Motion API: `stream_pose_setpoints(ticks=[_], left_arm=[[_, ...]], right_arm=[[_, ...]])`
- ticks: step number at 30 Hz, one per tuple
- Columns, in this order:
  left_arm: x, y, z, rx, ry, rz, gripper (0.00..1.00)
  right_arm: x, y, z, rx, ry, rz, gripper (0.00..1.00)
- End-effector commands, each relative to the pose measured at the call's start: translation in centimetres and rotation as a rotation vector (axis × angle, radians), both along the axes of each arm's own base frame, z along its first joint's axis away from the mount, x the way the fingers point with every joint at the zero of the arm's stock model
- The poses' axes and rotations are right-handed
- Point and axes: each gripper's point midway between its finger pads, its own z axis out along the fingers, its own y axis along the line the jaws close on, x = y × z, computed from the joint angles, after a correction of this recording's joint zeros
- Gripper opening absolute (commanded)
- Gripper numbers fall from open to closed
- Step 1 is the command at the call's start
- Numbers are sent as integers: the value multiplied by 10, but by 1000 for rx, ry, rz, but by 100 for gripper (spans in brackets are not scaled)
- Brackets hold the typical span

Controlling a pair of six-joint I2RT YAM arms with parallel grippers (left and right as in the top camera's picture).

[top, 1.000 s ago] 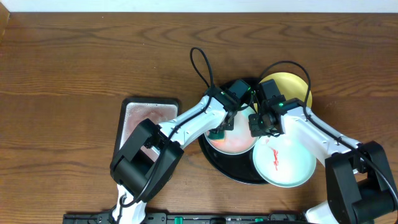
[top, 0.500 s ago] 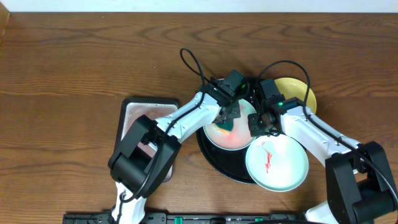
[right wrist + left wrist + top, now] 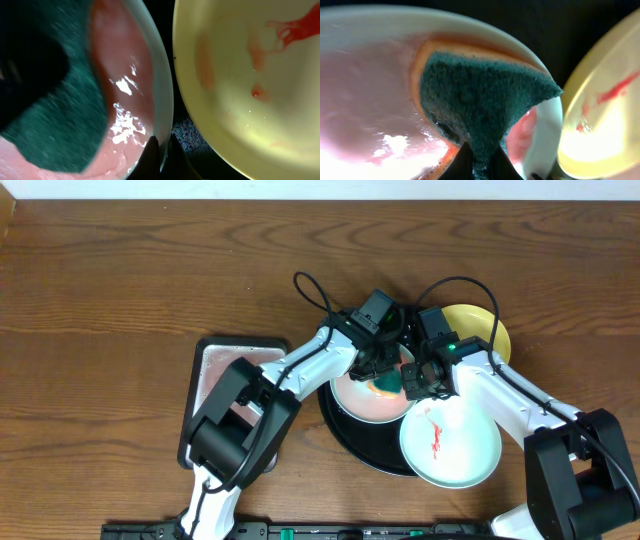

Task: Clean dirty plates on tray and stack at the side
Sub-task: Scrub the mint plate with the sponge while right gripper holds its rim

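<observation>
From overhead, the tray (image 3: 350,442) is sitting right of the middle of the tabletop (image 3: 120,300), close to its near edge, and is carrying a smeared plate (image 3: 365,402), pink all over. A pale plate (image 3: 455,450) with a red streak is overlapping the tray's right rim, a yellow plate (image 3: 488,332) is lying at its far right, and a metal pan (image 3: 225,365) is lying just left of the tray. The left pincer (image 3: 383,375) is pressing a sponge (image 3: 386,388) onto the smeared plate, with the right pincer (image 3: 413,385) at that plate's right rim. In the left wrist view, the left pincer (image 3: 482,162) is clamping the sponge (image 3: 480,100), which is touching the plate's wet inner edge. In the right wrist view, the right pincer (image 3: 161,152) is pinching together on the smeared plate's rim, with the red-streaked plate (image 3: 240,90) just beside it.
</observation>
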Motion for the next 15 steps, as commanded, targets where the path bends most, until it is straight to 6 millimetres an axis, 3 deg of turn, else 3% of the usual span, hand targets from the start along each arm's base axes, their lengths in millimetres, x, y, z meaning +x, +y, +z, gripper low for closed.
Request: stream_pose_setpoints(ticks=[1,7,15], left_arm=[[-80,-26,-41,-87,284,-181,7],[-81,-22,-39,-100,302,-194,7],[-92,37,-43,42,433,-172,7]], right_arm=[[-5,0,-1,-9,15,46,1],[-5,0,-1,-9,15,46,1],[-6,0,-1,-9,16,46,1]])
